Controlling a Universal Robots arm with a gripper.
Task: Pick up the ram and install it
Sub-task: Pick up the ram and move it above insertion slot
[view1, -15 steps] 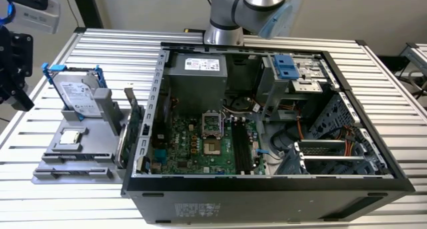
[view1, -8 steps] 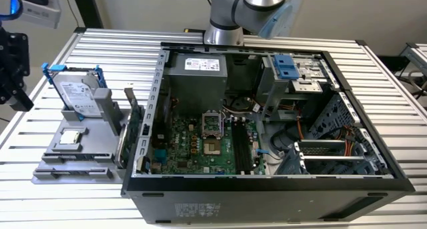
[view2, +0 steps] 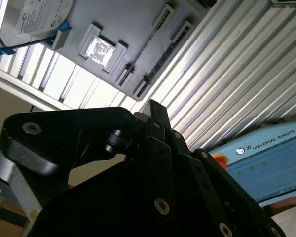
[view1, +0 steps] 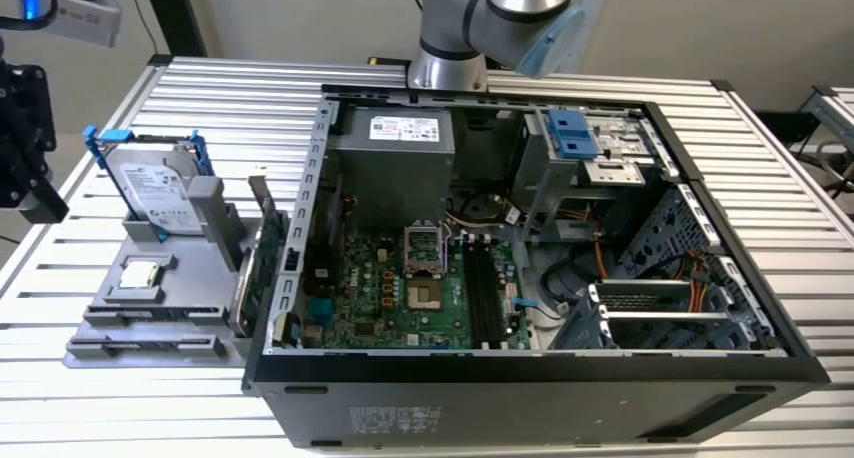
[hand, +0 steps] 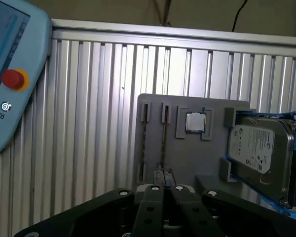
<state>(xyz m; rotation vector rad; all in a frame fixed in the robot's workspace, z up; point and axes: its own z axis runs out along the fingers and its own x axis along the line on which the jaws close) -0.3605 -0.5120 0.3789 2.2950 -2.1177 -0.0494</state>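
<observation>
Ram (hand: 164, 143): thin board stick, on edge in a grey holder (hand: 187, 160) slot beside the processor chip (hand: 195, 122), on the table (hand: 89, 123). Light, stiff, probably fragile; best held by its flat faces, mid-length. Hand (hand: 163, 183): above the holder, fingers drawn together, empty.

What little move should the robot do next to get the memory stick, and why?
Probably lower the tool straight down toward the memory stick. In the first wrist view the tool hangs high over the gray holder, roughly in line with the stick, which stands on edge in its slot. The tool is not yet touching it, so closing that gap looks like the sensible small step.
</observation>
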